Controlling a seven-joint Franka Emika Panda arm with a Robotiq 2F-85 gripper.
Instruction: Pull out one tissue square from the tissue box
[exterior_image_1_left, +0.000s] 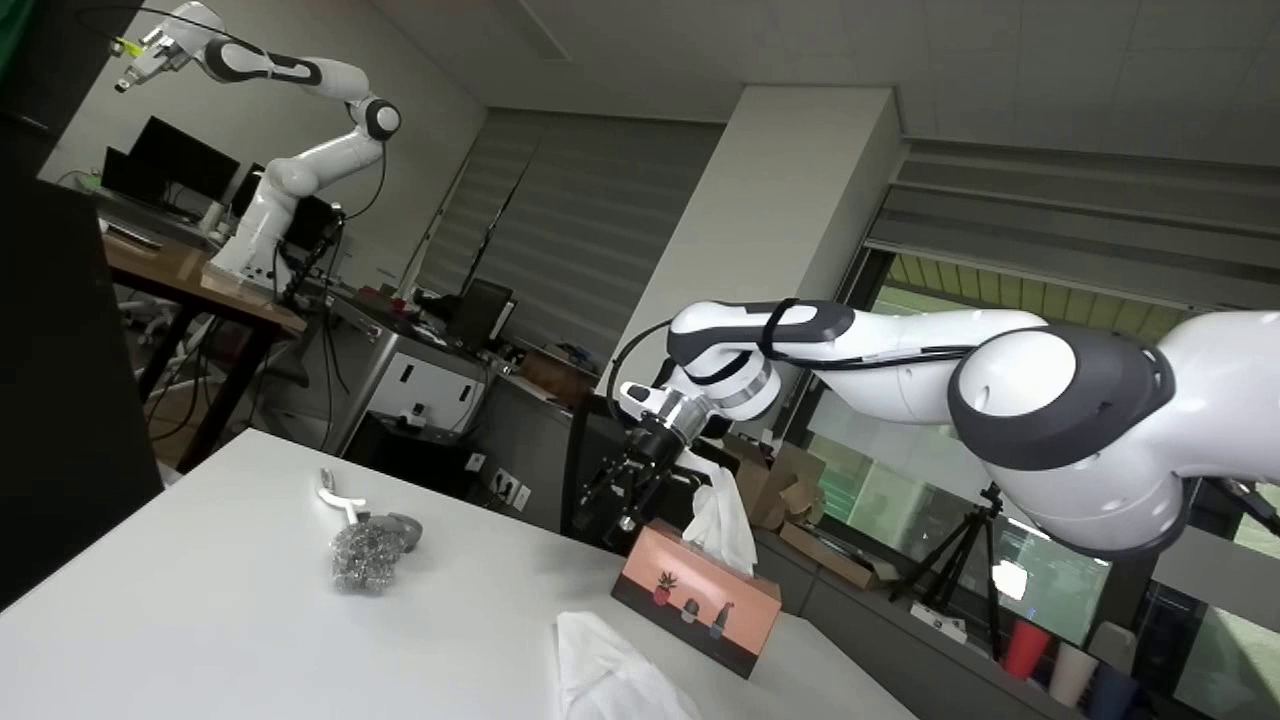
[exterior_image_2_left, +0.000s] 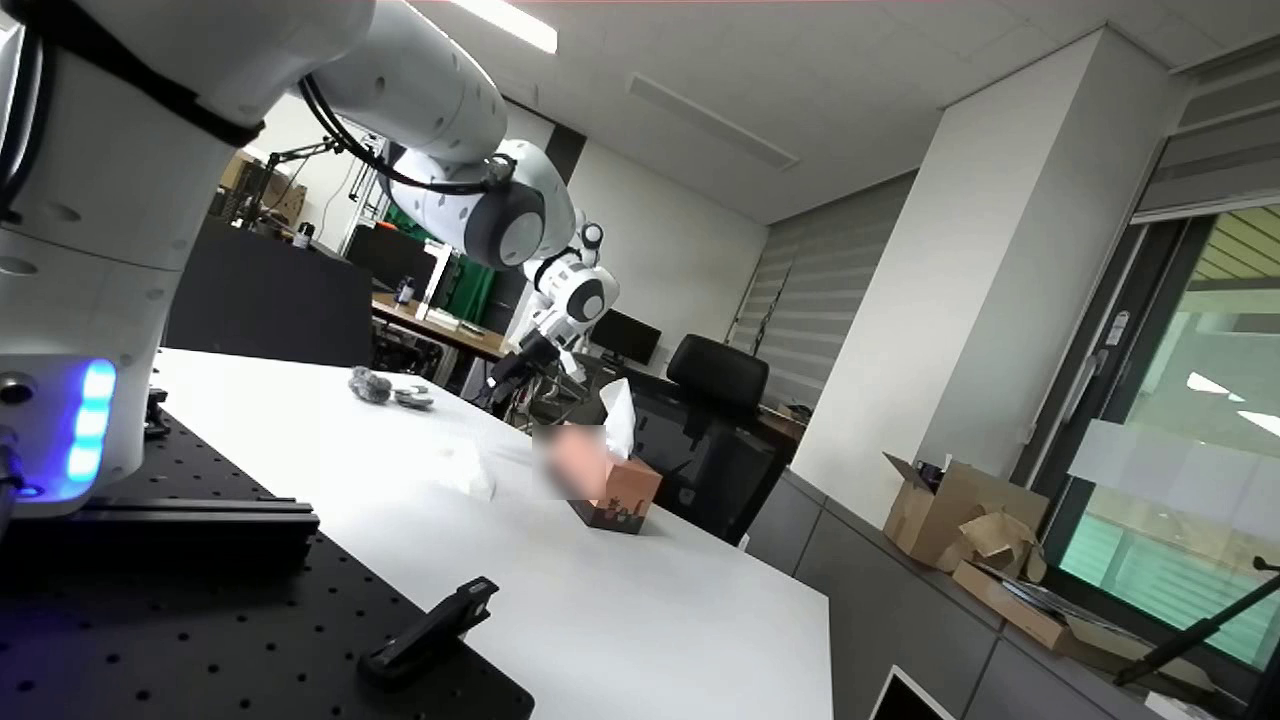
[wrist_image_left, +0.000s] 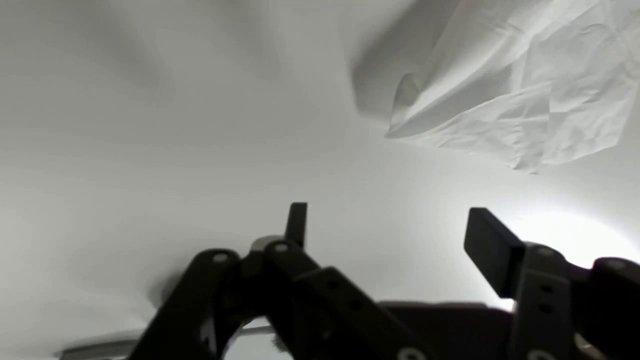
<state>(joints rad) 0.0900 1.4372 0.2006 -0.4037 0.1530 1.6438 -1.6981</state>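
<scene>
An orange and dark tissue box (exterior_image_1_left: 695, 600) stands on the white table near its edge. It also shows in an exterior view (exterior_image_2_left: 625, 495), where a blur covers part of it. A white tissue (exterior_image_1_left: 722, 525) sticks up from its top slot, also visible in an exterior view (exterior_image_2_left: 619, 415). A loose crumpled tissue (exterior_image_1_left: 612, 675) lies on the table, apart from the box, in both exterior views (exterior_image_2_left: 465, 472) and in the wrist view (wrist_image_left: 525, 105). My gripper (exterior_image_1_left: 608, 508) is above the table beside the box. In the wrist view the gripper (wrist_image_left: 392, 227) is open with nothing between its fingers.
A grey scrubber (exterior_image_1_left: 365, 552) with a white and grey item lies on the white table (exterior_image_1_left: 200, 590); the scrubber shows in an exterior view (exterior_image_2_left: 370, 385). A black mesh chair (exterior_image_2_left: 715, 385) stands behind the table edge. A black clamp (exterior_image_2_left: 430, 635) sits on the base plate.
</scene>
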